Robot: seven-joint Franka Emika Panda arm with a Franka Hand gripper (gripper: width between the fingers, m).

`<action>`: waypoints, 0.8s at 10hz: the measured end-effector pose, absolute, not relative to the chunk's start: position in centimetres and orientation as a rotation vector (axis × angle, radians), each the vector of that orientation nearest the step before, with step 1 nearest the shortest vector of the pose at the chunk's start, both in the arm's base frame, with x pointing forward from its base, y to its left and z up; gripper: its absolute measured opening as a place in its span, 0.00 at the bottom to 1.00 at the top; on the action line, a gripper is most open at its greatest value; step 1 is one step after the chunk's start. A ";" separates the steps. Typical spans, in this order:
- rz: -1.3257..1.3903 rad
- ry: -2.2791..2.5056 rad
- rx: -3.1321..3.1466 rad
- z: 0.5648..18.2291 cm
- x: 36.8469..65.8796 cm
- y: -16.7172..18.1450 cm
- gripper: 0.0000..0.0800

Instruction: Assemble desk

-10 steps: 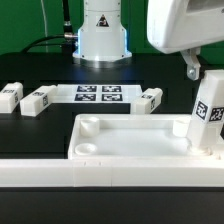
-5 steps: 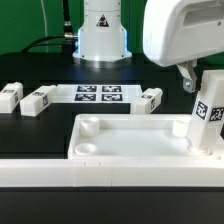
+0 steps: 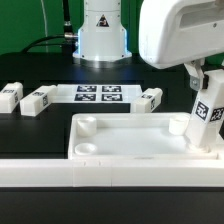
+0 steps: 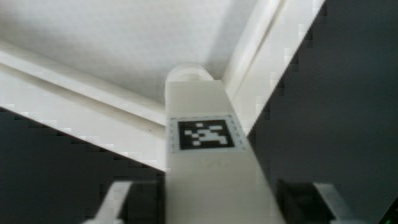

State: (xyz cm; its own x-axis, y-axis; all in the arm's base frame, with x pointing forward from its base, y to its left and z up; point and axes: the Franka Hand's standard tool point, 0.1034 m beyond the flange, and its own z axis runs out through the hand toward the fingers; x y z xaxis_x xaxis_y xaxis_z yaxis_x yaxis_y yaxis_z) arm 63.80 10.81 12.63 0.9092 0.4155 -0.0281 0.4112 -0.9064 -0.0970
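A leg [image 3: 208,115] stands in the panel's [image 3: 130,140] corner at the exterior view's right; behind, two legs [image 3: 38,100] lie left of the marker board [image 3: 100,94], one leg [image 3: 150,99] right.

Marker board [image 3: 98,94] on black table [image 3: 40,135], white rail [image 3: 40,172] along the front.

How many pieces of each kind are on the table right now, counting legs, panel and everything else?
Desk panel: 1
Loose legs lying flat: 3
Upright leg at the panel: 1
Marker board: 1
Border rail: 1
Total: 7
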 end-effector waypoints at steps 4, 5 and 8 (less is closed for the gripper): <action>0.071 -0.501 -3.009 12.6 63.9 10.7 0.37; 0.052 -0.348 -3.024 12.6 63.8 10.6 0.37; -0.012 0.109 -3.042 12.5 63.6 10.5 0.37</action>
